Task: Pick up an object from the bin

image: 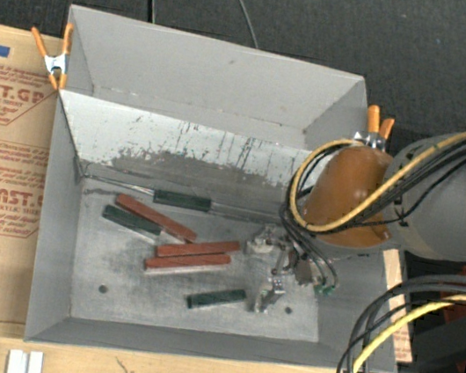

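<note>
Here the gripper point(270, 293) hangs low in the grey bin point(57, 222), just right of a short dark green bar point(216, 298) that lies flat. Whether the jaws are open or closed cannot be told. That bar looks light, stiff and smooth, probably slippery, so a hold across its narrow width near mid-length seems soundest. Up-left of it lie three reddish-brown bars point(193, 259).

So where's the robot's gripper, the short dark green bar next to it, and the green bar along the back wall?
gripper point(270, 295), camera view, at its lower end.
short dark green bar point(216, 298), camera view, middle of its length.
green bar along the back wall point(182, 201), camera view, middle of its length.
</note>
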Controlling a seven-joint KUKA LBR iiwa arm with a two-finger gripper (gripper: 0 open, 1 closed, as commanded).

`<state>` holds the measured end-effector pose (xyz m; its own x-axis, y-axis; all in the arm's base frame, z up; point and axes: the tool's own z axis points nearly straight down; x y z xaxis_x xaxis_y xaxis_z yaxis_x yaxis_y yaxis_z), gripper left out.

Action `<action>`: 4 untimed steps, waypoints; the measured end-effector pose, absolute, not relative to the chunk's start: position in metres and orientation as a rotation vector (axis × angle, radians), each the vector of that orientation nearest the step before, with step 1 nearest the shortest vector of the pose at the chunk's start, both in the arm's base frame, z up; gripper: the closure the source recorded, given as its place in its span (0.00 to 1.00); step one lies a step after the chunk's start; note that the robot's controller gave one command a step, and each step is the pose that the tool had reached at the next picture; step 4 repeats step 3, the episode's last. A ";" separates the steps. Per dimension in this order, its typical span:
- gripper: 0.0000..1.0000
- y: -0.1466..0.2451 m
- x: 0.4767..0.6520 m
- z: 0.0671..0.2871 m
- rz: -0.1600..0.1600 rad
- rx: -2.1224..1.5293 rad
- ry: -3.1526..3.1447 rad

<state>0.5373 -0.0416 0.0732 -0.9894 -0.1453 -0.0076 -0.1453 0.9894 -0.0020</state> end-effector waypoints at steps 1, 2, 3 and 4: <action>1.00 0.005 0.482 0.076 -0.004 -0.722 3.053; 1.00 0.005 0.482 0.076 -0.004 -0.722 3.053; 1.00 0.056 0.485 0.215 0.002 -0.824 3.029; 1.00 0.056 0.485 0.215 0.002 -0.824 3.029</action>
